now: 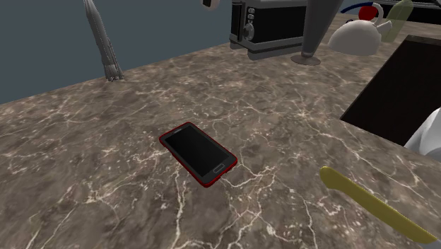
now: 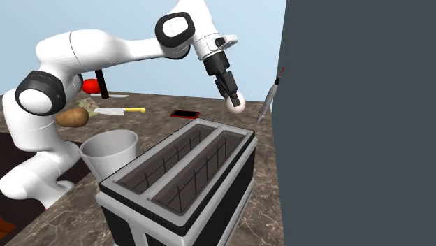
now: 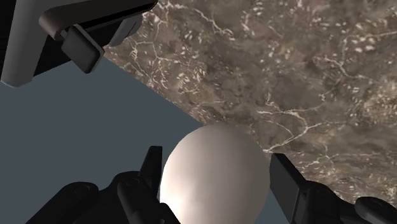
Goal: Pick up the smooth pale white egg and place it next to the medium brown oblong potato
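Above the brown marbled worktop [image 1: 92, 170], the end effector [image 2: 235, 102] hangs in the air. Its two black fingers [image 3: 286, 184] are closed on a pale white egg [image 3: 213, 172], one finger at each side of it. In the second exterior view, the egg is over the far part of the worktop, near a red-framed phone [image 1: 198, 152] and beyond a black toaster [image 2: 182, 182]. The brown potato [image 2: 73, 117] lies well apart, at that view's left, near a knife [image 2: 119, 110] with a yellow handle.
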`<state>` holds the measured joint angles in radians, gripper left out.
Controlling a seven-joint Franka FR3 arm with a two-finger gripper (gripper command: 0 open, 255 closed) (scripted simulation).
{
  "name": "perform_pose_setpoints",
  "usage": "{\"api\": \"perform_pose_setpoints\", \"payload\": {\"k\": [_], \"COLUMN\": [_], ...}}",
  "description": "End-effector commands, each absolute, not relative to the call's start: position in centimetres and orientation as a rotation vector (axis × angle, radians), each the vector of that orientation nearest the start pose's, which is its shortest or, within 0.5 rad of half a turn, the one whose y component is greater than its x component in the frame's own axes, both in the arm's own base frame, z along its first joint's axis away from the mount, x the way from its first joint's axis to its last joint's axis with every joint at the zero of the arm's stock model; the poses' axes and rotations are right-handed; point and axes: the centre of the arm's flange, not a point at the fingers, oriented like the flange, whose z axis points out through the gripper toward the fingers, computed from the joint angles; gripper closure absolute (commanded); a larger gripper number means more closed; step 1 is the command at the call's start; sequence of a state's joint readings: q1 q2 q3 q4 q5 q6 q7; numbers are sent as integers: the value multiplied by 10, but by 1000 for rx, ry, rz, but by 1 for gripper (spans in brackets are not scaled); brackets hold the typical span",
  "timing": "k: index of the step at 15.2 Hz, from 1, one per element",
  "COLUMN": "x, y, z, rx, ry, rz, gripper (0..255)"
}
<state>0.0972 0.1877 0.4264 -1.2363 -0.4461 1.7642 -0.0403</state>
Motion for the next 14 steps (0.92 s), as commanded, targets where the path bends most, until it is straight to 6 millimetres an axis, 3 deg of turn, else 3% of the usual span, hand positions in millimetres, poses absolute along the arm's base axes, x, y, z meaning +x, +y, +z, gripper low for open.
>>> {"api": "perform_pose_setpoints", "payload": {"k": [1, 14], "x": [551, 379], "y": [248, 249], "z": [710, 710], "rx": [-3213, -3213], "ry": [-908, -908], "rz": [-731, -731], "gripper": [255, 255]}}
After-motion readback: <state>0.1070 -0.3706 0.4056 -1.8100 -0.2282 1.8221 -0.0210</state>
